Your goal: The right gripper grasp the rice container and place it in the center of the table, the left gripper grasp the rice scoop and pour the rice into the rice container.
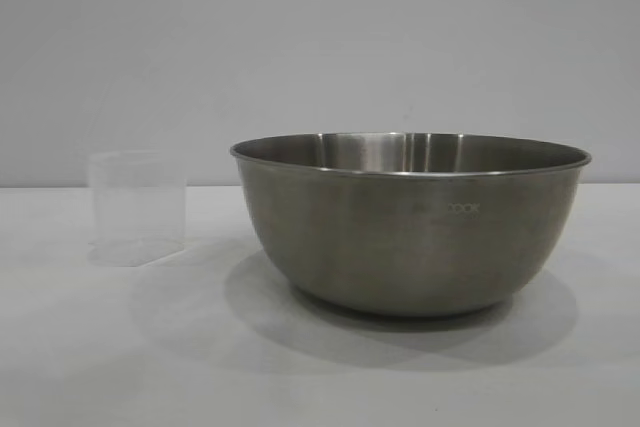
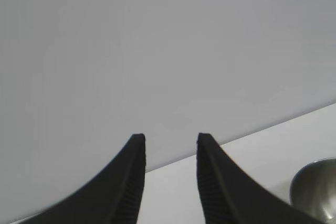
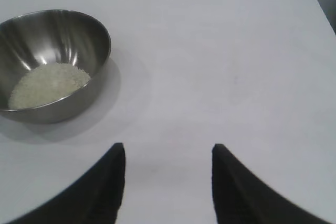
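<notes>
Steel fills the near view: the rice container (image 1: 410, 222) stands upright on the table (image 1: 90, 347), and from the right wrist camera a loose heap of rice (image 3: 50, 83) already lies in its bottom. To one side of it, apart and not touching, the rice scoop (image 1: 137, 207) stands upright on the table and looks empty. Neither arm holds anything. In its wrist view the left gripper (image 2: 170, 174) has its jaws a narrow gap apart with nothing between them, pointing level at the pale wall above the table edge, the bowl's rim (image 2: 317, 190) just showing off to one side of its fingers; the scoop is not ahead of it in that view. The right gripper (image 3: 168, 184) stands moderately open and empty, tilted down at bare table, with the bowl ahead of it and off to one side, well clear of its fingers. Judging by the rice in the bowl and the scoop set down, the pour appears done and what remains is pulling clear. To do that well, the left gripper should draw away along a line that passes neither the light plastic scoop nor the bowl's rim, since a brush could tip the scoop or slide the bowl. The right gripper need only keep out of the way.
</notes>
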Tool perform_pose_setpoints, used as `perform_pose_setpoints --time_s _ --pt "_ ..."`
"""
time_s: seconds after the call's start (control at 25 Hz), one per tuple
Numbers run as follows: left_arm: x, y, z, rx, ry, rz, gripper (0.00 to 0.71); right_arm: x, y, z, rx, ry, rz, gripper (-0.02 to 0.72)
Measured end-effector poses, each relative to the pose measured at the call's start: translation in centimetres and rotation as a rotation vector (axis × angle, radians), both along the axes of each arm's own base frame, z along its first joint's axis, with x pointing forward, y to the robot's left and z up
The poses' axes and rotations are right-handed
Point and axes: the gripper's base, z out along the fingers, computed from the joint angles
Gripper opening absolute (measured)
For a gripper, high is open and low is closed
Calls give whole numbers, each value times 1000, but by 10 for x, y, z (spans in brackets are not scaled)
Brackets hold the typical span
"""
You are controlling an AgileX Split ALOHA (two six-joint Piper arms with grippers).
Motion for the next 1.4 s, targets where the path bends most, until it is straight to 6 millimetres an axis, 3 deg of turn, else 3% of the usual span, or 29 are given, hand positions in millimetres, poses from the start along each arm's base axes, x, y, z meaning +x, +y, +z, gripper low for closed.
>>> perform_pose_setpoints --time_s 0.2,0.4,0.56,0.68,1.0,1.4 --pt "-4 13 15 -71 -145 154 195 0 0 0 0 0 0 360" --pt "-14 29 8 26 30 376 195 0 0 0 0 0 0 360" --pt "-24 26 0 -4 132 350 195 0 0 0 0 0 0 360" --pt "-43 25 -13 -68 291 326 195 0 0 0 0 0 0 360" --pt "-94 24 -43 83 582 265 195 0 0 0 0 0 0 360" --pt "-128 17 -54 101 620 144 195 0 0 0 0 0 0 360"
